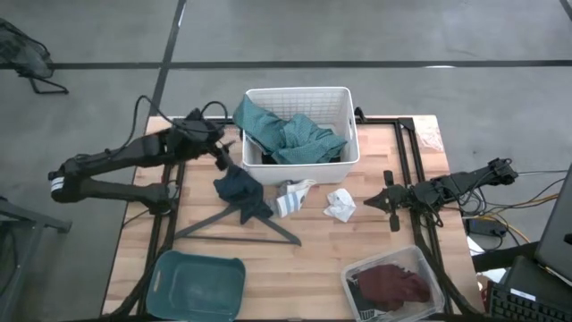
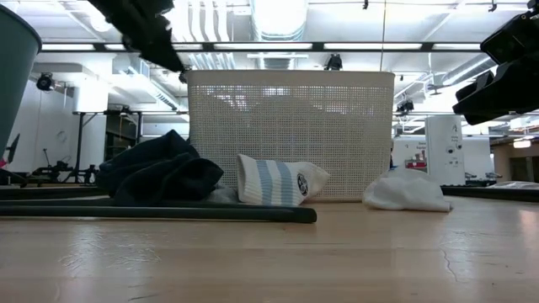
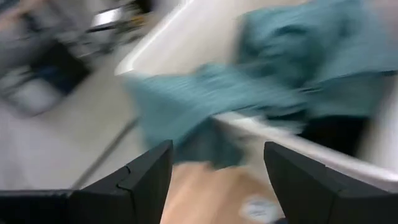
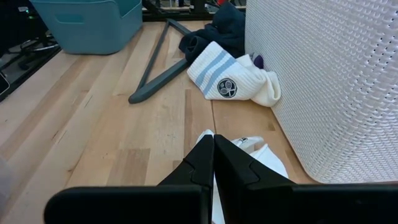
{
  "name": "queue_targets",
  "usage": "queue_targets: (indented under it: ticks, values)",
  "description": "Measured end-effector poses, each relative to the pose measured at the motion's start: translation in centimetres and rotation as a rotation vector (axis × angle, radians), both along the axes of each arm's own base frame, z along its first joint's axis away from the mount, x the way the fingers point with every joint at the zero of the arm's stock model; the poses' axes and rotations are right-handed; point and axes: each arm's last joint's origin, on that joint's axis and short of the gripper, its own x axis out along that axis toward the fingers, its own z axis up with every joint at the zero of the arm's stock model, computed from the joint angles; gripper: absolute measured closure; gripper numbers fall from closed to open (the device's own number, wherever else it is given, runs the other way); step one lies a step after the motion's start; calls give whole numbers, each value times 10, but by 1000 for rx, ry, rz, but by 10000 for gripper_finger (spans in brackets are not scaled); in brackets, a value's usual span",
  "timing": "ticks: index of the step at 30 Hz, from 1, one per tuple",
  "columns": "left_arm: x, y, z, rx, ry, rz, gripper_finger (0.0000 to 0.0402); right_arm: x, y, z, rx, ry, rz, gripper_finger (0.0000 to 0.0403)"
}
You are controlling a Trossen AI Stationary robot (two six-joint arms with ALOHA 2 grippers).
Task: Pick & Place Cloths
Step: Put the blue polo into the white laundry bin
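Teal cloth (image 1: 295, 134) in basket; navy cloth (image 1: 241, 190), striped sock (image 1: 292, 199) (crumpled) on table.

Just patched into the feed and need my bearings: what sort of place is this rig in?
Probably a lab or industrial workshop: a wooden table on a bare concrete floor, ceiling ducts and strip lights, and equipment stands behind.

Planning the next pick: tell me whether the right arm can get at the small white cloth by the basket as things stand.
Probably yes. The white cloth lies bare on the table with nothing on it, and the right gripper, shut, hovers just beside it. It must open first.
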Motion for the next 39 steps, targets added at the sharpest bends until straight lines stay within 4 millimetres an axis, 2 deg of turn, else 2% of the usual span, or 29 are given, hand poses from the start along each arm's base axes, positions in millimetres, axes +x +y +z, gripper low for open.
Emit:
queue_targets:
  ticks: [4, 10, 13, 20, 29, 32, 34, 39]
  values:
    - [-4, 5, -13, 70, 100, 164, 144, 0, 0, 0, 0, 0, 0, 394]
    - [12, 20, -47, 71, 231, 190, 145, 0, 0, 0, 0, 0, 0, 394]
    - [21, 31, -58, 83, 234, 212, 145, 0, 0, 0, 0, 0, 0, 394]
    - [36, 53, -74, 45, 260, 158, 145, 0, 0, 0, 0, 0, 0, 394]
    - [48, 74, -84, 101, 297, 125, 150, 0, 0, 0, 0, 0, 0, 394]
    - [51, 75, -85, 107, 306, 65, 182, 0, 0, 0, 0, -1, 0, 394]
    - [53, 74, -84, 110, 286, 40, 221, 0, 0, 0, 0, 0, 0, 394]
    - [49, 71, -74, 117, 236, 14, 364, 0, 0, 0, 0, 0, 0, 394]
